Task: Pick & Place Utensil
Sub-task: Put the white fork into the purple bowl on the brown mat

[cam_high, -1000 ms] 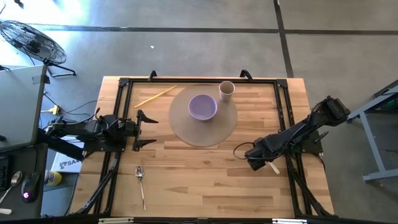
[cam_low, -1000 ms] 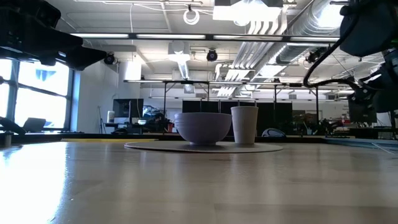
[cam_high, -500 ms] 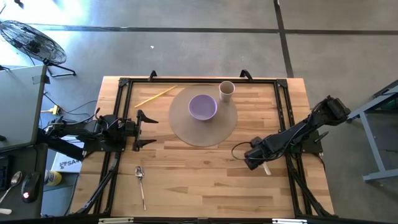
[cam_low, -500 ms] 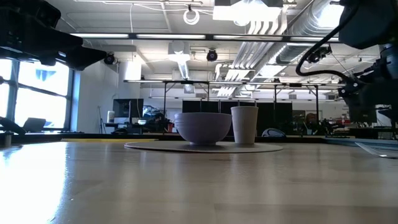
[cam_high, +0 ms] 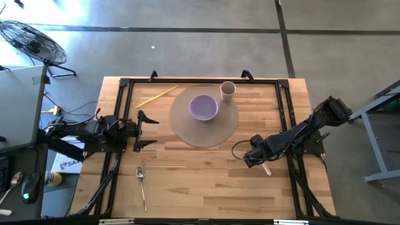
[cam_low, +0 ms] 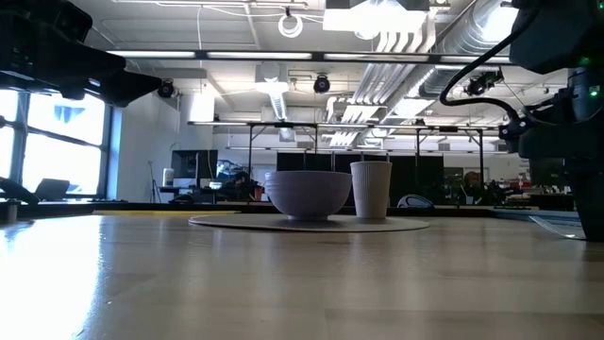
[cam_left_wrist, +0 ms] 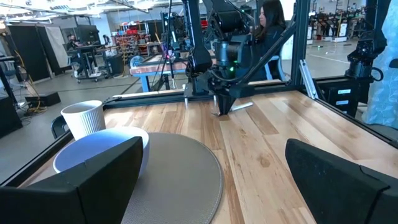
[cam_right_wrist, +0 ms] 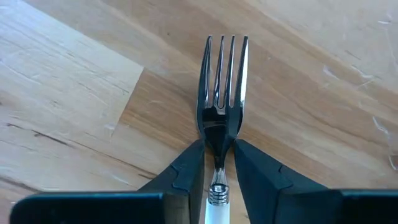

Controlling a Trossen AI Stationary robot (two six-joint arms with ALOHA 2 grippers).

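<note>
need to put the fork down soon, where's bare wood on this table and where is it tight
Bare wood lies between the round mat and the spoon, along the near edge. The right gripper, shut on the fork, hangs over it. It is tight at the bowl, the cup and the chopsticks.

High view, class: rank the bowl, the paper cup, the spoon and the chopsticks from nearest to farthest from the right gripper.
Measured from the right gripper, which holds a fork:
1. Bowl, on the round mat at table centre.
2. Paper cup, on the mat's far edge; close to the bowl's distance, only slightly farther.
3. Spoon, near-left part of the table.
4. Chopsticks, far-left corner.
</note>
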